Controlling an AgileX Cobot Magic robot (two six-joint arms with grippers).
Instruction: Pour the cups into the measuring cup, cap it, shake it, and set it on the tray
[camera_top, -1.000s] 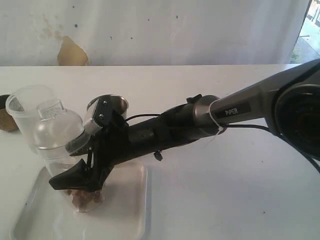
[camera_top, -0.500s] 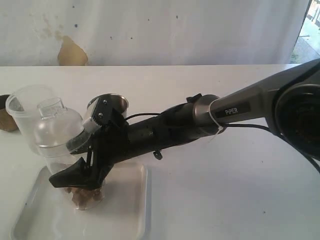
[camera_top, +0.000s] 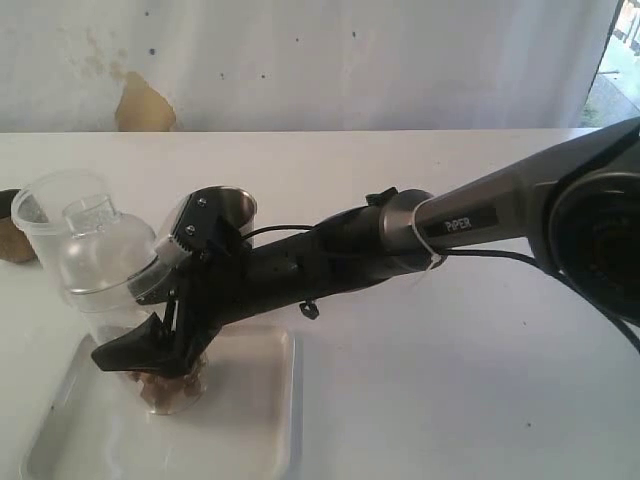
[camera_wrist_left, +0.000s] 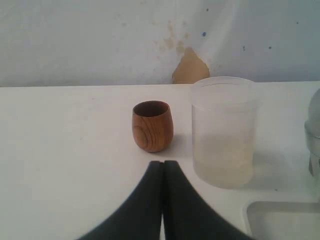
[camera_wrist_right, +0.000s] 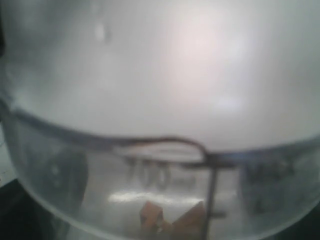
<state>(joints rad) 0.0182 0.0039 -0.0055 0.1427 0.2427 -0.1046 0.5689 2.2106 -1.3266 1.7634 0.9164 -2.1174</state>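
Where the measuring cup (camera_top: 170, 388) is: clasped in the right gripper (camera_top: 150, 320) over the white tray (camera_top: 255, 425); brown bits lie in its base; whether the base touches the tray cannot be told
Long axis: tilted, not upright; the dome cap (camera_top: 100, 250) leans up and off to the left of the exterior view, with the base low over the tray
Right gripper: jaws spread wide round the cylinder's mid-body; the arm reaches in from the right; its wrist view is filled with the cup's printed scale
Left gripper (camera_wrist_left: 162, 172): clenched on nothing; it is near the wooden cup (camera_wrist_left: 152, 126) and the frosted plastic cup (camera_wrist_left: 224, 131)
Steel tumbler (camera_top: 232, 205): behind the right gripper, off the tray
Nearer arm: the right; it already has the cup
Coming move, as a judgement: bring the cap end upright over the base, lower inside the rim, then let go; a release while tilted risks a topple
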